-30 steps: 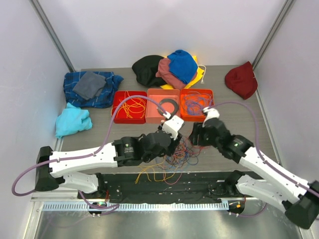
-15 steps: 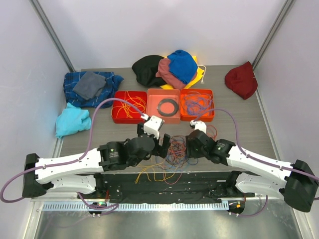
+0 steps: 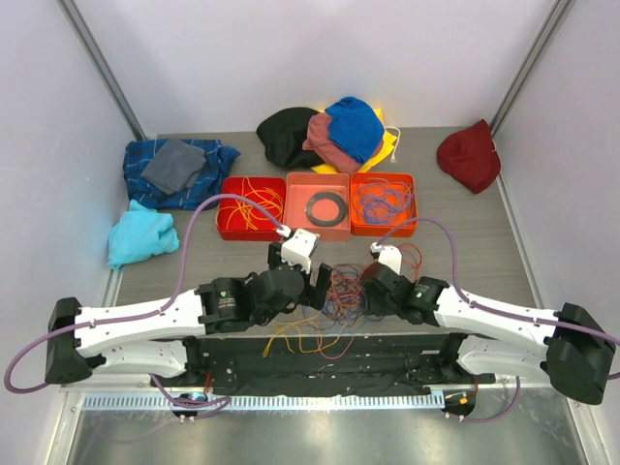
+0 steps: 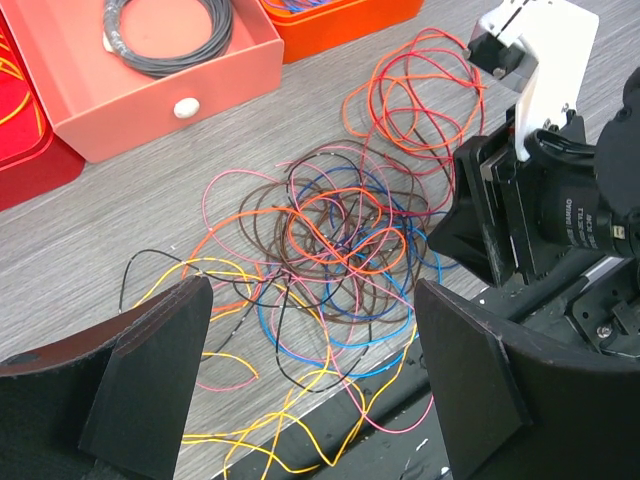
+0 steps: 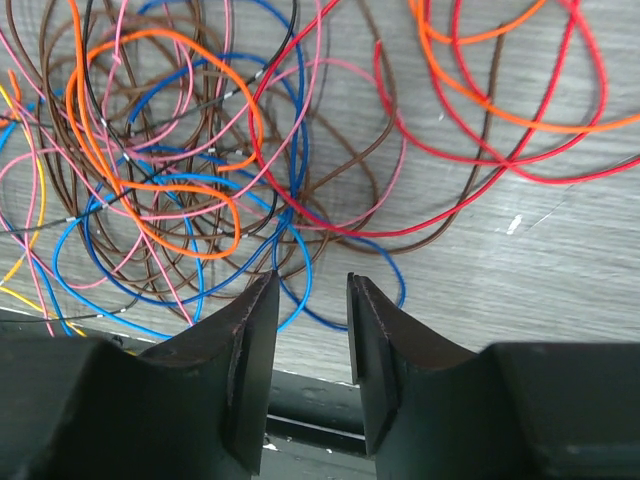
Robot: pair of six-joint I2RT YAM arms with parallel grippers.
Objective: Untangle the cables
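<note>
Orange-blue-brown cables (image 3: 341,291) heaped on tabletop (image 3: 455,257) just in front of middle tray (image 3: 317,235). Left fingers (image 4: 150,370) spread wide, empty, heap dead ahead. Right fingers (image 5: 245,350) narrowly parted, gripping nothing, blue loop (image 5: 300,290) at tips. Right arm looks nearer.

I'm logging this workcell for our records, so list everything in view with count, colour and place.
loose cables: many; orange, blue, red, pink, brown, yellow; tangled, near centre
red tray: one; left of the row beyond the tangle; holds orange and yellow cables
salmon tray: one; middle of the row
ring: one; black; in the salmon tray
orange tray: one; right of the row; holds blue and purple cables
plaid cloth: one; blue; far left, grey cloth on it
light blue cloth: one; left edge
cloth heap: black, pink, blue, yellow; far centre
dark red cloth: one; far right
table: one; grey wood grain
left gripper: one; black; open, at the tangle's left
right gripper: one; black; jaws narrowly apart, at the tangle's right
</note>
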